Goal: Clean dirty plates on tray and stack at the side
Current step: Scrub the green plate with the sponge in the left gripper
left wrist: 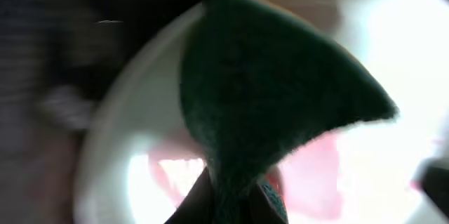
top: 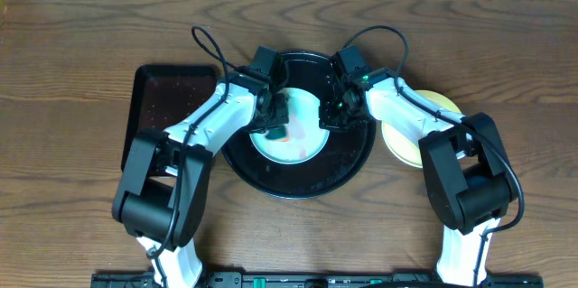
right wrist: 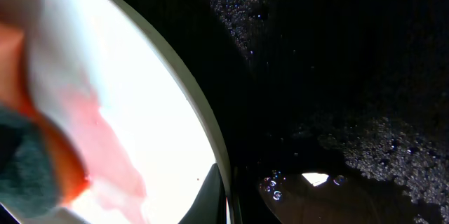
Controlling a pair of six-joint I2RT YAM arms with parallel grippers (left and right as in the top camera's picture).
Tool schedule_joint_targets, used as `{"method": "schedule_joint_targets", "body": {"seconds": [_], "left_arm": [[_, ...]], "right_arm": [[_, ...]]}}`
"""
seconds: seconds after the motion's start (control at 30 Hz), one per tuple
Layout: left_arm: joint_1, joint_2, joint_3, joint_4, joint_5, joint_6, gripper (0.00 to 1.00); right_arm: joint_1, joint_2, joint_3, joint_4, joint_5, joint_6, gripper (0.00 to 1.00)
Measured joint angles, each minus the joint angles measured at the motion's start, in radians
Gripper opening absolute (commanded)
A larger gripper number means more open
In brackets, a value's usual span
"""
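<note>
While my left gripper (top: 273, 127) clamps the green sponge (left wrist: 266, 90) against the red-smeared plate (top: 302, 148) in the middle of the tray (top: 298, 181), my right gripper (top: 330, 118) pinches shut on its right rim.

Two arms meet over the round black tray (top: 298, 189) on a wooden table (top: 90, 35).

The left gripper (top: 271, 122) presses a green sponge (top: 277, 131) onto the left side of a pale blue-green plate (top: 305, 144) lying in the tray. The right gripper (top: 331, 118) sits at that plate's right rim (its hold there is unclear). A pale yellow plate (top: 440, 102) lies just right of the tray, and a rectangular black tray (top: 167, 89) lies to its left.
</note>
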Motion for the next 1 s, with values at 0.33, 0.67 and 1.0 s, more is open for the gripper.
{"method": "schedule_joint_targets", "body": {"seconds": [0.33,0.67,1.0], "left_arm": [[0.010,-0.013,0.011,-0.151,0.011,0.008,0.07],[-0.024,-0.013,0.009,-0.100,0.102,0.010,0.08],[-0.039,-0.013,0.003,0.125,-0.010,0.013,0.07]], "right_arm": [[0.000,0.001,0.000,0.005,-0.002,0.000,0.01],[0.000,0.001,0.000,0.005,-0.002,0.000,0.01],[0.000,0.001,0.000,0.005,-0.002,0.000,0.01]]}}
